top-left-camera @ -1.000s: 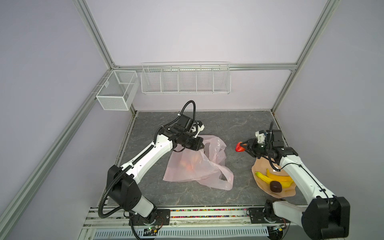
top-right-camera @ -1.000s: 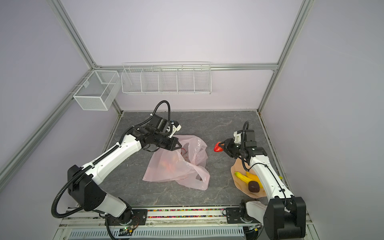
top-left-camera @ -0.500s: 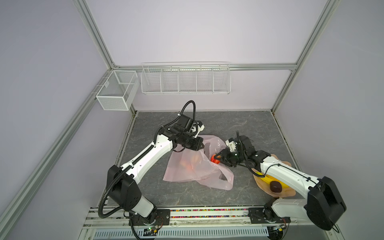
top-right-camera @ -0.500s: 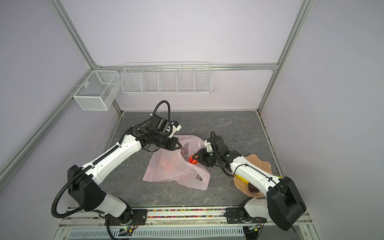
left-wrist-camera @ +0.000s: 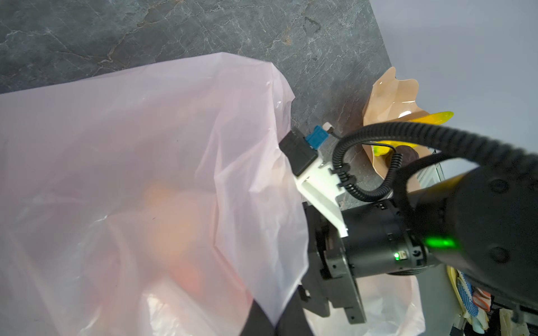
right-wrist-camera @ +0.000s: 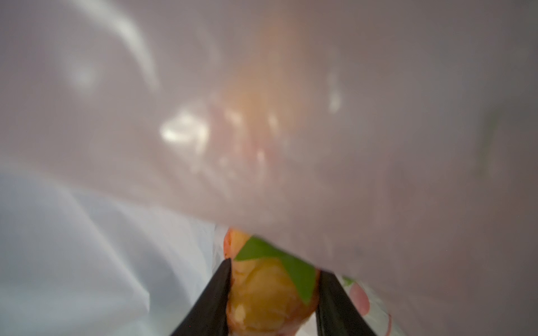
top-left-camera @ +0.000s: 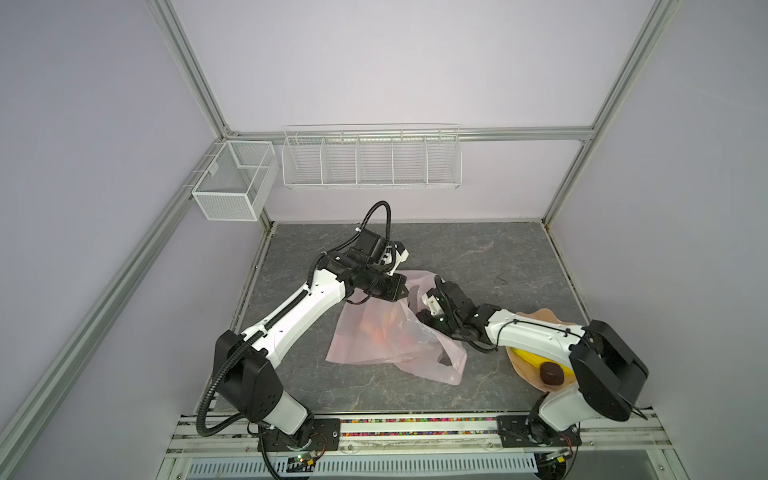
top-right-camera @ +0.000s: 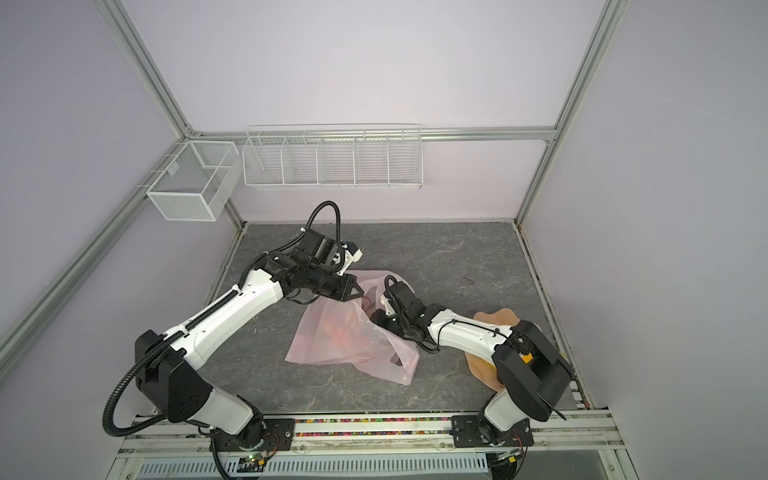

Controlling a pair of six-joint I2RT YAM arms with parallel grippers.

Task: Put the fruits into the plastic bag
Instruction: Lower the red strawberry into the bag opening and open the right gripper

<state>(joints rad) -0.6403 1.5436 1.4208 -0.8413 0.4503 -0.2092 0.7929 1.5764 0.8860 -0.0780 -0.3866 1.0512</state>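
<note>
Pink bag [top-left-camera: 374,336], fruit [right-wrist-camera: 267,299] between right fingers [right-wrist-camera: 209,305]

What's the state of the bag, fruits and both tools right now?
Translucent pale-pink plastic bag: mouth lifted, orange-red fruit inside.
Left tool: shut on bag.
Red-yellow round leafed fruit: gripped, in bag mouth.
Right tool: shut on that fruit.
Yellow bananas: on peach wavy-edged plate.
Dark brown fruit: on plate.
</note>
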